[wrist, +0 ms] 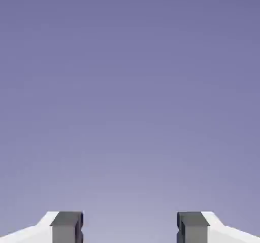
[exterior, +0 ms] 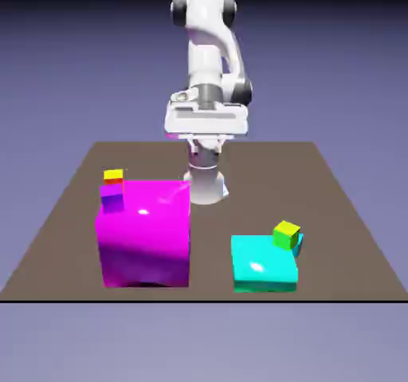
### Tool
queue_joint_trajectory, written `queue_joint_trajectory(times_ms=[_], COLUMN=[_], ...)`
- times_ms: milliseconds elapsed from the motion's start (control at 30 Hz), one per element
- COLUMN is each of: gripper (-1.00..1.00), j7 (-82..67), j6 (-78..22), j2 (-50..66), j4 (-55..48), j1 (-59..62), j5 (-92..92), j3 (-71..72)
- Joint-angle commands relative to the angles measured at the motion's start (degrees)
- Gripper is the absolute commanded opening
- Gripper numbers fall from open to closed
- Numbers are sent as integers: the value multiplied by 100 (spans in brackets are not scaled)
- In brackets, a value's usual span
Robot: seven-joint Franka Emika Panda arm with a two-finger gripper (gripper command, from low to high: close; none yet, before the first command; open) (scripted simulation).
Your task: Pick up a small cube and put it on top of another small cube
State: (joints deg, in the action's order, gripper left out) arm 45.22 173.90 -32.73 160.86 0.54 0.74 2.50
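Far left on the table [exterior: 255, 165], yellow cube [exterior: 114, 174] showed beyond the large magenta block's upper left corner. Yellow face on top, red-orange strip [exterior: 115, 183] directly under it; couldn't tell if the strip was a separate cube. Purple cube [exterior: 112, 198] sat in front of that pair in the view, overlapping the corner of the magenta block [exterior: 145, 235]; actual contact unclear. Magenta block was bulky, with a rounded, shiny front, and stood on the exterior view's left, near the front edge of the table.

Middle: white arm [exterior: 205, 60] rose from its base [exterior: 205, 187] at the far side of the table. Hand [exterior: 206, 139] was up in front of the arm, well above the table and well apart from all cubes and blocks. Fingers were spread wide, nothing between them; hand view gave only the two grey fingertips [wrist: 66, 230] and blue-violet backdrop [wrist: 130, 95].

Right of middle: low cyan block [exterior: 264, 262] lay on the table near the front edge, glossy top. Lime-green cube [exterior: 286, 236], turned at an angle, showed at its far right corner; couldn't tell what it rested on. Blue cube [exterior: 299, 246] was mostly hidden there, only a blue-teal sliver visible, just right of the lime-green cube in the view.
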Motion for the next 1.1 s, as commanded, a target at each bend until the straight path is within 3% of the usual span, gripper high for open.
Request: queue_joint_trajectory(times_ms=[0,1067], gripper=[0,0], j7=[229,7550], j6=[-9,-289], j2=[-6,-193], j4=[-12,-399], j1=[102,3350], j5=[61,2027], j3=[208,6853])
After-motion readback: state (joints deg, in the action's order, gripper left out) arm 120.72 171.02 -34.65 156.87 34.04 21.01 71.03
